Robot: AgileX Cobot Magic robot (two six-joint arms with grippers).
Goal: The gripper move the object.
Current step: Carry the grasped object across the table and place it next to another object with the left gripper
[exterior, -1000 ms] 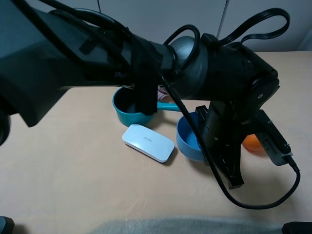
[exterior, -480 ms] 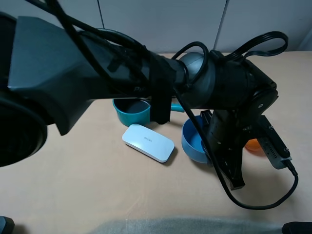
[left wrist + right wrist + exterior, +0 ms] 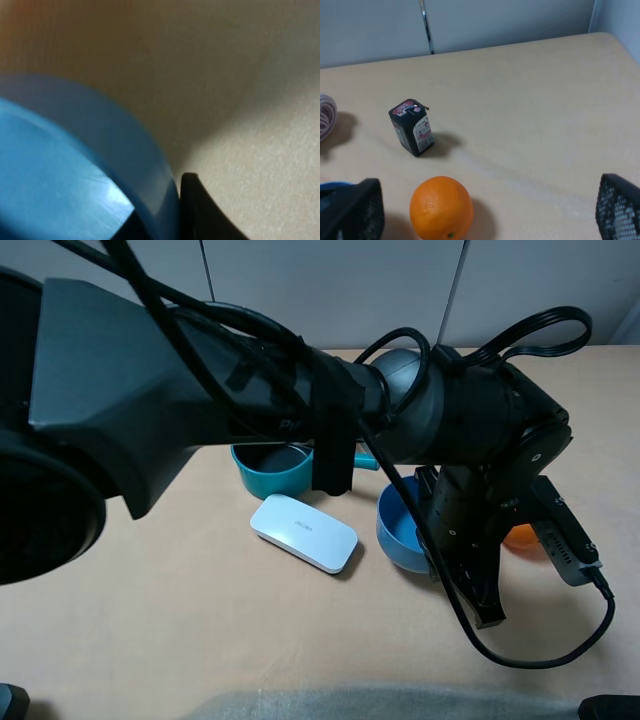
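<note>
Beige tabletop (image 3: 150, 620) under blue bowl (image 3: 400, 535) (grey wall (image 3: 330, 290))

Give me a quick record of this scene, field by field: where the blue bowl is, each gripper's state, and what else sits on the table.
blue bowl: upright, between the white device and the orange
left gripper: shut on the blue bowl's rim, one finger against its outer wall
right gripper: open, holding nothing
also on the table: teal pot, small dark carton
</note>
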